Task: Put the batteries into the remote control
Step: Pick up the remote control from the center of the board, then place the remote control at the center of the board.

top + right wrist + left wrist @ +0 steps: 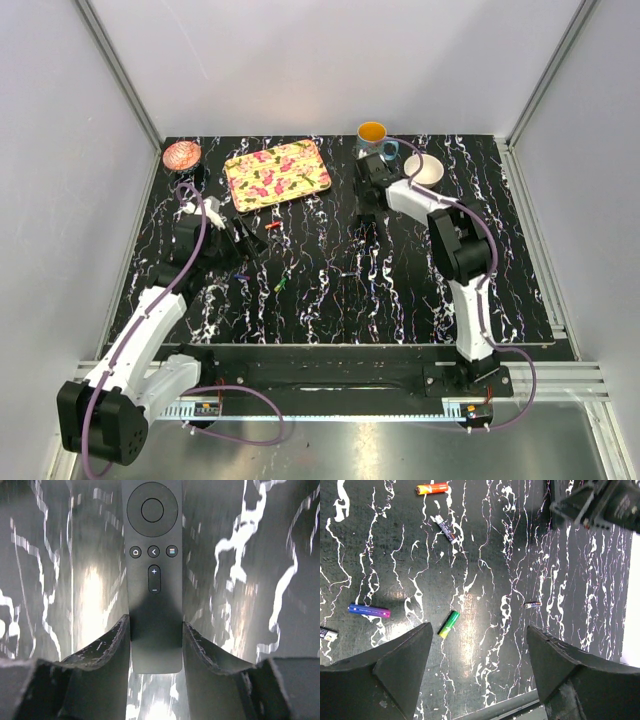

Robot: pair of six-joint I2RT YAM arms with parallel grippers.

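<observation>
The remote control (154, 575) is held just above the bench (400, 290), button face up, near the middle and a little toward 12 o'clock in the top view. Its plain end is grasped by the right jaws, whose fingers (107, 645) are pressed against both long edges. In the right wrist view the end with the round pad is pointed to 12 o'clock.

The left jaws are released, held wide apart above the bench on its 9 o'clock side. Loose batteries are scattered below them, all lying flat and apart from one another. A green-yellow battery (448, 624) is seen just beyond one finger (395, 670), a blue battery (369, 611) at 9 o'clock of it, and a red battery (431, 488) well off toward 12 o'clock.

A floral tray (277, 173) is placed at 11 o'clock on the bench and a mug (375, 137) at 12 o'clock.
</observation>
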